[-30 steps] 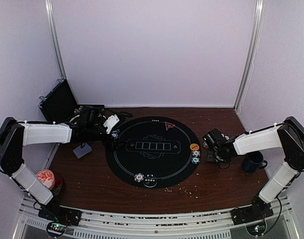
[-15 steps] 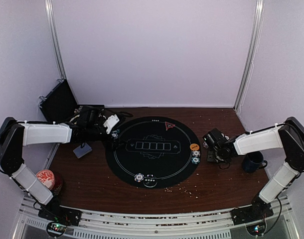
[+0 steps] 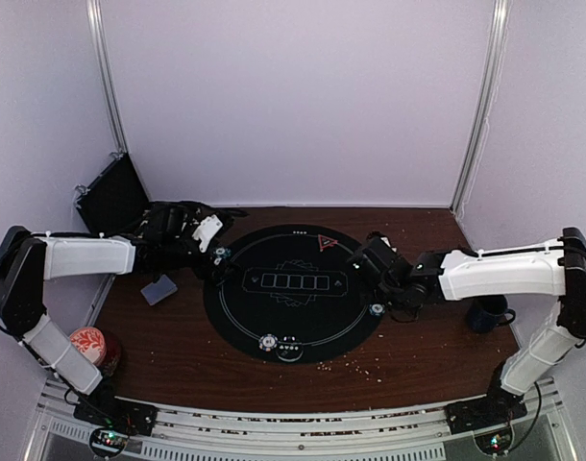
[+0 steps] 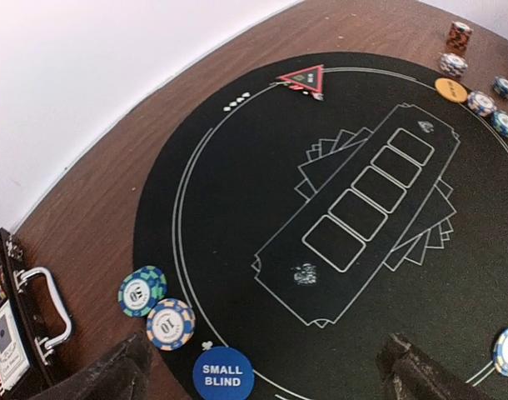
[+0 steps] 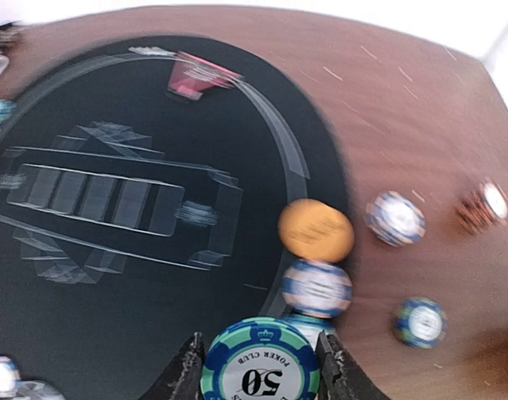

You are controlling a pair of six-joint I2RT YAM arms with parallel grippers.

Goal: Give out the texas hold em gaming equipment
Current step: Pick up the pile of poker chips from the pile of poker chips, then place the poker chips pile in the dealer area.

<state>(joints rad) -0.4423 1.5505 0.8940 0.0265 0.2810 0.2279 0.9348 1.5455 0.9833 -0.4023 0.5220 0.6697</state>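
My right gripper [image 5: 260, 371] is shut on a green-and-blue "50" poker chip [image 5: 260, 367], held above the right rim of the round black mat [image 3: 293, 327]. Below it lie the orange button [image 5: 316, 230] and striped chips [image 5: 317, 287]. In the top view the right gripper [image 3: 370, 257] is over the mat's right side. My left gripper [image 4: 266, 383] is open and empty above the mat's left edge, over the blue "SMALL BLIND" button [image 4: 223, 375] and a green-and-blue "50" chip and one "10" chip [image 4: 171, 323]. The red triangle marker [image 3: 325, 242] lies at the mat's far edge. Grey-blue cards [image 3: 159, 289] lie left of the mat.
A dark blue mug [image 3: 489, 312] stands at the right. A red-topped can [image 3: 89, 344] stands at the near left. An open black case [image 3: 115, 197] is at the back left. More chips [image 3: 268, 342] lie at the mat's near edge and on the wood at right [image 5: 420, 322].
My right arm has swung left from the table's right side to over the mat's right rim. My left gripper has shifted slightly toward the back.
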